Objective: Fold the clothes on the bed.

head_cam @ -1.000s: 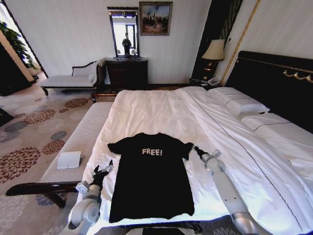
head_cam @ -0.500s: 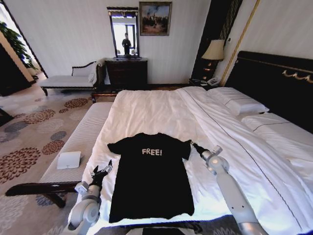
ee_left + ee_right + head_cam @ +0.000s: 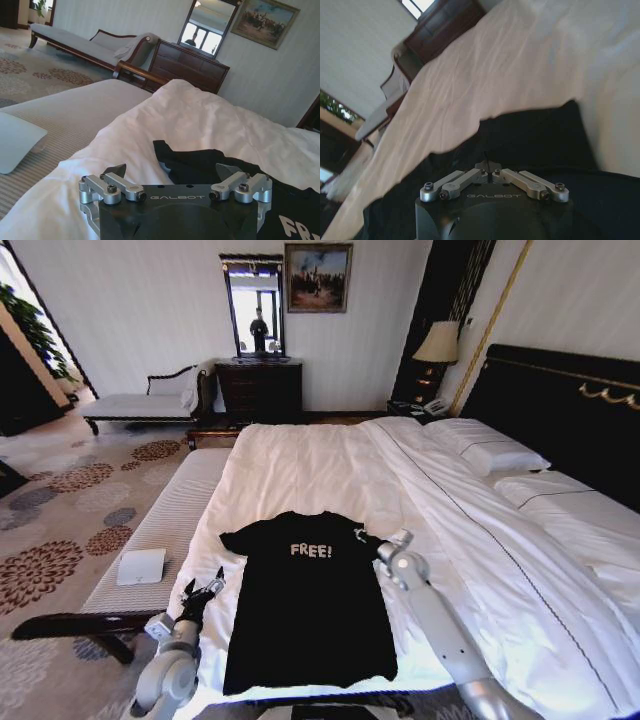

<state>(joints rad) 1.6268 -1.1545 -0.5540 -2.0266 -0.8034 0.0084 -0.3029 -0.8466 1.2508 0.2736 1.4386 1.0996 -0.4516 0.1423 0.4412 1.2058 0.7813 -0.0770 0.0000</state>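
Right wrist view: end effector (image 3: 489,167) pinching T-shirt (image 3: 530,140).

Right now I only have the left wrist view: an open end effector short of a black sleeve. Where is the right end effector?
Observer: The right end effector is at the black T-shirt's other sleeve, on the robot's right.
Operator: Open or shut?
Observer: Shut; its fingers meet over black fabric in the right wrist view.
Operator: Is the shirt lying flat?
Observer: Yes, spread flat on the white duvet, "FREE!" lettering up.
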